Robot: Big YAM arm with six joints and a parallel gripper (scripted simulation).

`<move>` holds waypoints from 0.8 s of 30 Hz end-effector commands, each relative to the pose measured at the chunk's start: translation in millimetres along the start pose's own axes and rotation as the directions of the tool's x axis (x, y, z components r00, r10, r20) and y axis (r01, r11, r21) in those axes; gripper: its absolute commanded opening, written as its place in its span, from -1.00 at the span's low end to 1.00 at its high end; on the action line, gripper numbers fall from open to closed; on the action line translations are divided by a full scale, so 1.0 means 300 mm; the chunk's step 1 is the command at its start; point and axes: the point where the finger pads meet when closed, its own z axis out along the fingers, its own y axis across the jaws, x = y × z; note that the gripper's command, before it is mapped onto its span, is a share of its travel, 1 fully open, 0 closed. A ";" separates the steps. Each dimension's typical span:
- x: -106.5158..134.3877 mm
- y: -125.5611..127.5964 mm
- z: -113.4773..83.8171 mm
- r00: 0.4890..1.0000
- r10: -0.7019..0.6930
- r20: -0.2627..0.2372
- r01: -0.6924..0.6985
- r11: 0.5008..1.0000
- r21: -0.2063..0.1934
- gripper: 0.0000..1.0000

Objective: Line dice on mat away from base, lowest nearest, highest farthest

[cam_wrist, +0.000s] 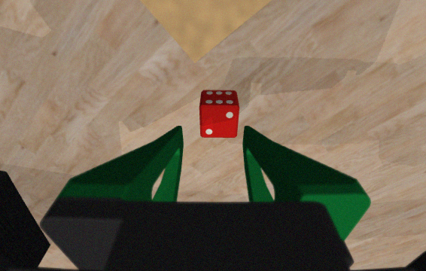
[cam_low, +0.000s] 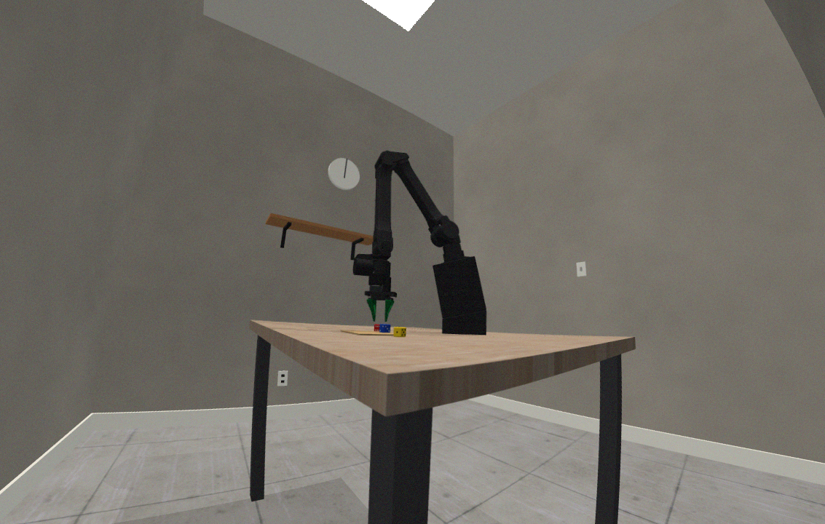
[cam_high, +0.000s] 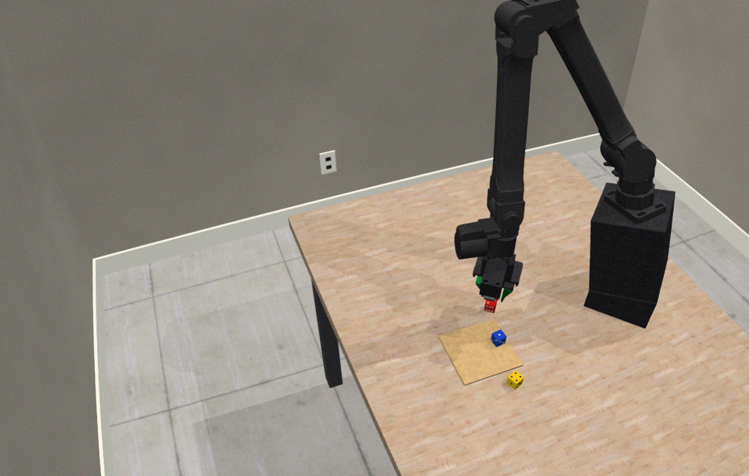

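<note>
Two opposite sides of the light, likely rigid red die [cam_high: 490,305] [cam_low: 376,327] [cam_wrist: 219,121] suit the parted, unloaded hand [cam_high: 496,297] [cam_low: 380,319] [cam_wrist: 213,134].
</note>
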 end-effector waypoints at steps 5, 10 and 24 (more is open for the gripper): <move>-0.008 -0.033 0.009 1.000 0.000 0.015 -0.001 1.000 0.024 -0.21; -0.005 -0.023 0.011 1.000 -0.001 0.013 0.001 1.000 0.019 -0.21; -0.009 -0.033 0.003 1.000 0.001 0.017 -0.001 1.000 0.027 -0.21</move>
